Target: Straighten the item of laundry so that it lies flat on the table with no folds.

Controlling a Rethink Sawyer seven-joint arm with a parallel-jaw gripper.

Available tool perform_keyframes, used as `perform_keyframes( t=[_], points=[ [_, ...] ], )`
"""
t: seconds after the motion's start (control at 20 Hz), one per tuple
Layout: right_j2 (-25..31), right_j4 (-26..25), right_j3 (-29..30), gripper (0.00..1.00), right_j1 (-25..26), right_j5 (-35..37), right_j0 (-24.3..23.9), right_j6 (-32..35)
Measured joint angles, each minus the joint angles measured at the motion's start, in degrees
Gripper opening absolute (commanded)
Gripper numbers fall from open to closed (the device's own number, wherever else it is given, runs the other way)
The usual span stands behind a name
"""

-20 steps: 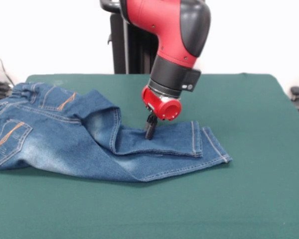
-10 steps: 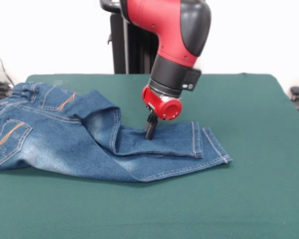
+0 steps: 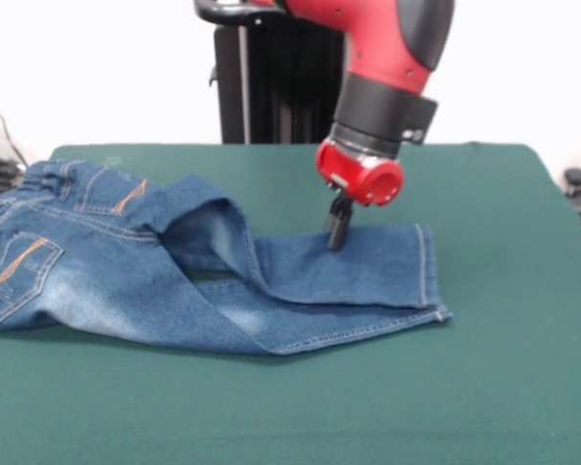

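- Gripper [image 3: 337, 235], pinched onto the jeans [image 3: 174, 271], appears to drag the upper leg outward.
- Next: release once taut; folds near the waist remain on the table [image 3: 484, 387].

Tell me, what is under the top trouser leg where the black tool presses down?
Under the upper leg of the jeans lies the other leg, its edge showing along the front, on the green table. The rest is covered. The tool touches the cloth.

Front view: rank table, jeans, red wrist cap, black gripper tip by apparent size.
1. table
2. jeans
3. red wrist cap
4. gripper, the black tip pressed on the upper leg

The order is clear, with no close calls.
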Motion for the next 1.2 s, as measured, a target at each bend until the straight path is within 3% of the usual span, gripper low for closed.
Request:
perform_keyframes(
  t=[0.7,1.2],
  points=[
    [0.5,0.0,0.9,0.0,-3.7,2.0,-0.5,0.0],
    [3.1,-2.7,9.5,0.0,-9.0,2.0,-4.6,0.0]
  ],
)
